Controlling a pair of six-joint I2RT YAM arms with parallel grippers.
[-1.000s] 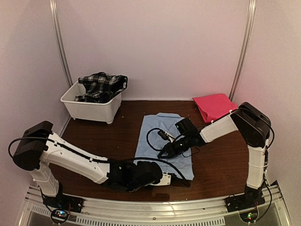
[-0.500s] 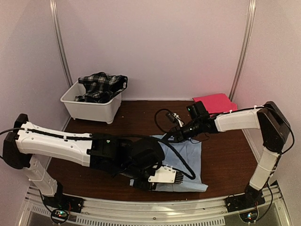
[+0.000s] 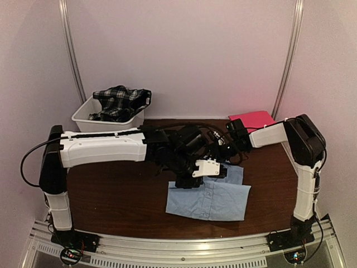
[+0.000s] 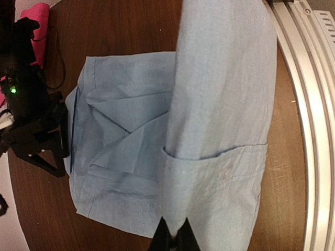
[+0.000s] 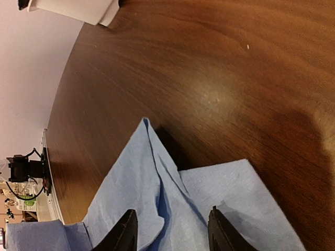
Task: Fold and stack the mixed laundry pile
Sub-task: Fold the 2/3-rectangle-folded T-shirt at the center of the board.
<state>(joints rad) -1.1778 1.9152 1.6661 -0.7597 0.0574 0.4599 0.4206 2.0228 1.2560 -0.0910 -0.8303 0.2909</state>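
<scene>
The light blue collared shirt (image 3: 209, 198) lies on the brown table (image 3: 117, 190) near the front, half folded over itself. My left gripper (image 4: 175, 238) is shut on a pinch of the shirt (image 4: 220, 104) and holds that edge raised over the rest; from above, this gripper (image 3: 215, 170) sits at the shirt's far edge. My right gripper (image 5: 172, 230) is open just above the shirt's corner (image 5: 152, 209), and its fingers are apart with cloth lying loose under them. The pink-red cloth (image 3: 254, 120) lies folded at the back right. The plaid garment (image 3: 120, 100) fills the tub.
A white plastic tub (image 3: 109, 127) stands at the back left by the wall. The left arm (image 3: 100, 148) stretches across the middle of the table. The right arm (image 3: 301, 139) reaches in from the right. A metal rail (image 3: 178, 245) runs along the near edge.
My left gripper has carried the shirt's near edge up and toward the back, folding it over. My right gripper has opened, let go of the shirt, and moved toward the back right.
</scene>
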